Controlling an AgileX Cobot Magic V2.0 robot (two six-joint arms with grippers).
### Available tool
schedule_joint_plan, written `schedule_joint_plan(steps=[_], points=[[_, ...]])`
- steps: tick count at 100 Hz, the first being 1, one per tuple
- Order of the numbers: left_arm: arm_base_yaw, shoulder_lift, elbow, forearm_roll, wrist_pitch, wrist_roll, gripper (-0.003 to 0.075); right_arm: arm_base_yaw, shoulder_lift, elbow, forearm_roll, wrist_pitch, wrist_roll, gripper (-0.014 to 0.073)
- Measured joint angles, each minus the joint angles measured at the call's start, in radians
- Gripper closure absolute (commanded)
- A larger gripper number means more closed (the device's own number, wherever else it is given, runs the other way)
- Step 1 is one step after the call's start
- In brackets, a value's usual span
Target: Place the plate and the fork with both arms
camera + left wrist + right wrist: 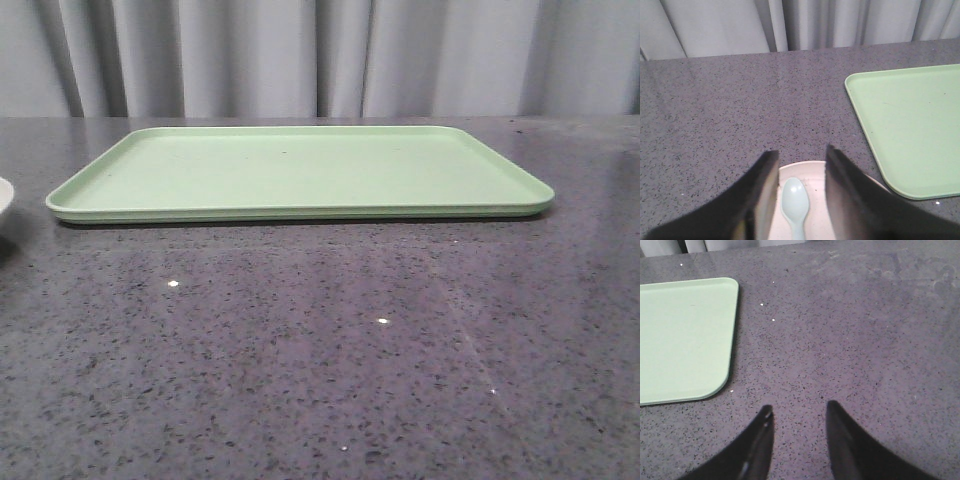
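Note:
The pale pinkish-cream plate (812, 172) lies on the grey table to the left of the tray; only a sliver of its rim (3, 200) shows at the left edge of the front view. A pale blue spoon (794, 200) lies in it. My left gripper (801, 156) is open, its two black fingers standing over the plate on either side of the spoon. My right gripper (797, 409) is open and empty over bare table, to the right of the tray. The yellow fork is out of view. Neither gripper shows in the front view.
A flat rectangular light-green tray (300, 170) lies at the middle back of the table; its corners show in the left wrist view (910, 125) and the right wrist view (685, 335). A grey curtain hangs behind the table.

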Motion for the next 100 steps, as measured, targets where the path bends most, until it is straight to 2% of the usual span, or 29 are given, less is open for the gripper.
schedule_joint_plan(steps=[4,9,37,50,75,100], points=[[0.000,0.000,0.000,0.000,0.000,0.000,0.0208,0.000,0.000,0.000,0.000,0.000,0.000,0.0142],[0.000,0.000,0.000,0.000,0.000,0.000,0.0188,0.000,0.000,0.000,0.000,0.000,0.000,0.0144],[0.002,0.000,-0.007,0.000,0.014,-0.003,0.0202,0.000,0.000,0.000,0.002,0.000,0.000,0.0147],[0.043,0.002,-0.050,0.020,0.110,-0.056,0.0209,0.000,0.000,0.000,0.002,0.000,0.000,0.0147],[0.208,0.097,-0.186,0.072,0.338,-0.107,0.0209,0.000,0.000,0.000,0.002,0.001,0.000,0.0147],[0.224,0.264,-0.249,0.111,0.460,-0.108,0.0209,0.000,0.000,0.000,0.002,0.001,0.000,0.0147]])
